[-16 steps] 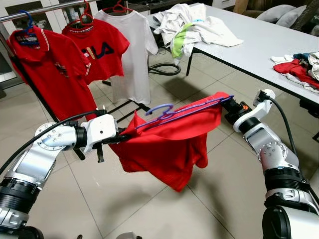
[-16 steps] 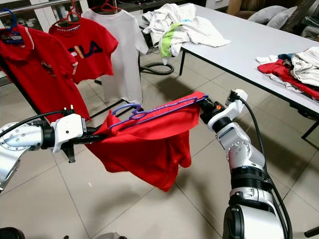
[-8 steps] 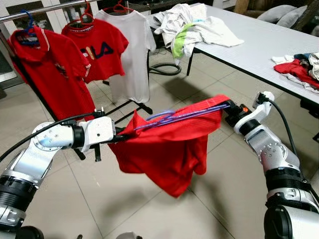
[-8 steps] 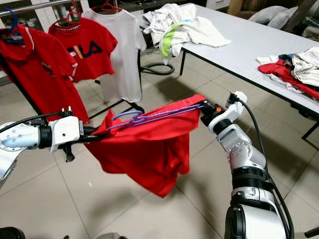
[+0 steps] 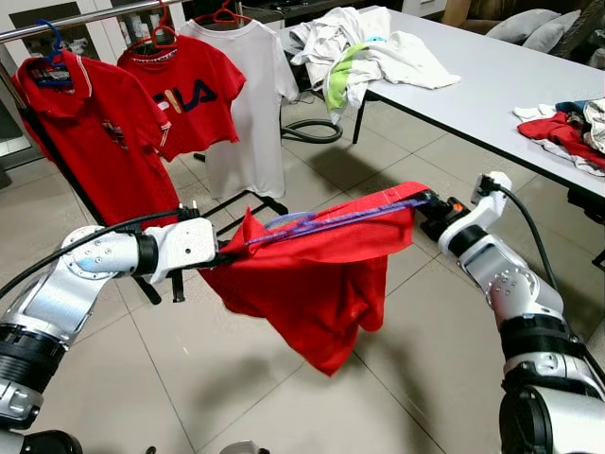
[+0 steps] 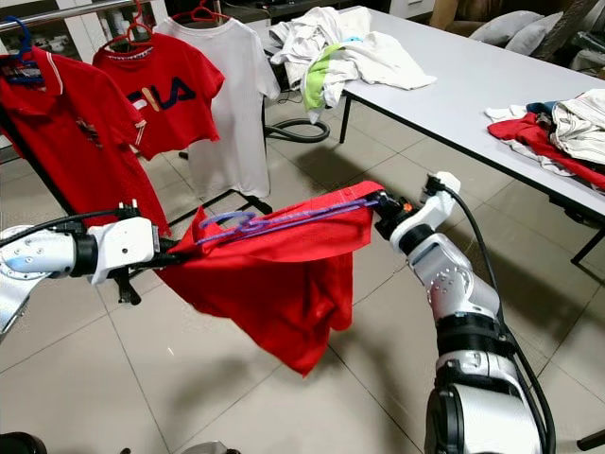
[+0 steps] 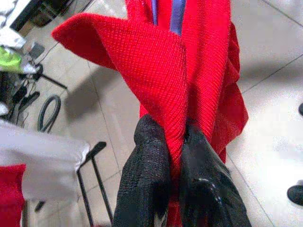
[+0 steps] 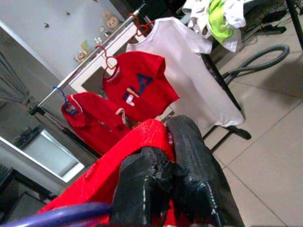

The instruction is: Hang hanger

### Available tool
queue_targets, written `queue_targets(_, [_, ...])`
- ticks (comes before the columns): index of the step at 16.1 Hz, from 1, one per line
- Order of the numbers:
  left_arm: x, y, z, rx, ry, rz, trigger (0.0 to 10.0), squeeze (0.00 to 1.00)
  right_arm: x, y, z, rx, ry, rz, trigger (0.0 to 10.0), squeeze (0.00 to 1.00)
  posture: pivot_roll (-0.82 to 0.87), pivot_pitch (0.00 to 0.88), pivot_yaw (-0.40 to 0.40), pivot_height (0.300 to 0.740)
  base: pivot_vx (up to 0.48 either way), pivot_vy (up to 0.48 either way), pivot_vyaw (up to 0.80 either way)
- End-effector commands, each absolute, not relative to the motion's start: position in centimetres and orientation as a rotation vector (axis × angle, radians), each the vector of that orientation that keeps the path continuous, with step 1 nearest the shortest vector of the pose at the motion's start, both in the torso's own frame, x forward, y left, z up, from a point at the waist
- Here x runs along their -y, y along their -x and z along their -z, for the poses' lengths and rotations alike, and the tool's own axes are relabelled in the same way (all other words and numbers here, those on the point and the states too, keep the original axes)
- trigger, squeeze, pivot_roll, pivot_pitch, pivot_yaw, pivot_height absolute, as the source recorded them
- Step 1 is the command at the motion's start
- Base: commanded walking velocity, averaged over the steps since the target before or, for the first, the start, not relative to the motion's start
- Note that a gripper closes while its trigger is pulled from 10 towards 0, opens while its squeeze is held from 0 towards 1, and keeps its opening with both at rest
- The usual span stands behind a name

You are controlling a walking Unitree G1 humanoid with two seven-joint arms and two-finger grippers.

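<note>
A red shirt (image 5: 312, 274) on a purple hanger (image 5: 321, 219) is stretched between my two arms above the tiled floor. My left gripper (image 5: 225, 257) is shut on the shirt's left shoulder; its black fingers (image 7: 151, 189) pinch the red cloth. My right gripper (image 5: 421, 203) is shut on the shirt's right shoulder at the hanger's end, and red cloth shows between its fingers (image 8: 189, 175). The hanger's hook (image 5: 284, 222) lies tilted over the shirt's collar. The clothes rail (image 5: 85, 19) stands at the far left, beyond the left arm.
On the rail hang a red polo (image 5: 80, 132), a red printed tee (image 5: 184, 99) and a white tee (image 5: 250, 104). A grey table (image 5: 492, 85) with heaps of clothes runs along the right. A hose (image 5: 312, 130) and the rack's black feet (image 5: 246, 200) lie on the floor.
Both arms have carried the shirt slightly left and toward the rail. The hanger's hook has tipped flatter over the collar.
</note>
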State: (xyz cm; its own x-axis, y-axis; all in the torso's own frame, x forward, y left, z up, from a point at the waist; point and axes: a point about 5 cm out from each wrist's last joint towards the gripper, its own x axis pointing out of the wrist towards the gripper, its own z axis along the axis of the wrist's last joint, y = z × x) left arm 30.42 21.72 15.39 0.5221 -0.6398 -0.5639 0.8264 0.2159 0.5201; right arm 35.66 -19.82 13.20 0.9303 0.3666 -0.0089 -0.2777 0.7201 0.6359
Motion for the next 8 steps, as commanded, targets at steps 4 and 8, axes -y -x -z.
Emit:
queue_targets(4, [-29.6,-29.6,-12.9,-0.599,-0.824,0.656,0.0,0.0,28.1,-35.5,-18.2,0.14,-0.668,-0.098,0.0,0.0,0.01,0.0,0.035,0.74,0.0,0.0,0.0])
queue_targets(8, [-29.6,-30.5,-13.1,-0.548,-0.858,0.53,0.0,0.0,27.3,-35.5,-18.0,0.137,-0.676,-0.122,0.0,0.0,0.01,0.0,0.036,0.74,0.0,0.0,0.0])
